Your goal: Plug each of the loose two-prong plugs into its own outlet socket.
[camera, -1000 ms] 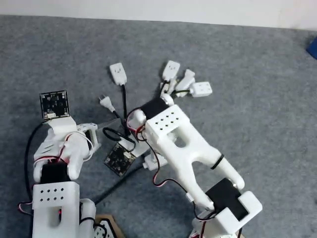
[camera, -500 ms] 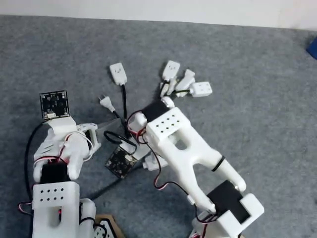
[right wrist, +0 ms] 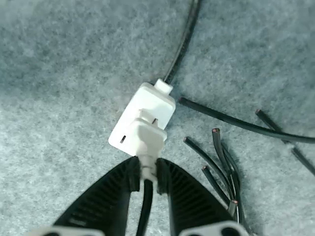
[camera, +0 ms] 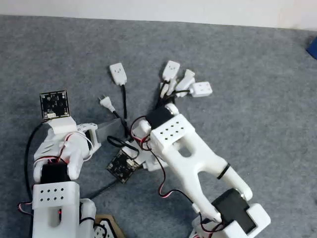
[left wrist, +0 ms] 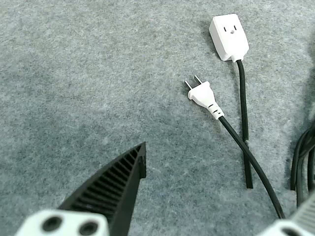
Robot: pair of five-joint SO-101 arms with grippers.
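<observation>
Fingers [right wrist: 114, 192] pinch plug [right wrist: 150, 141] — prongs [right wrist: 147, 118] against socket [right wrist: 132, 119].

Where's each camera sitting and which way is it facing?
High view: fixed overhead, looking down; left arm and right arm show.
Left wrist view: on the left wrist, facing loose plug and socket; its black finger shows.
Right wrist view: on the right wrist, facing the right gripper shut on a second plug.
Shared by high and left wrist: the loose plug.

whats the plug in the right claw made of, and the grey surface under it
The plug looks like smooth white moulded plastic, with a slight sheen on its rounded edges. The surface seems to be grey felt or short-pile carpet, going by its fuzzy, mottled fibres.
</observation>
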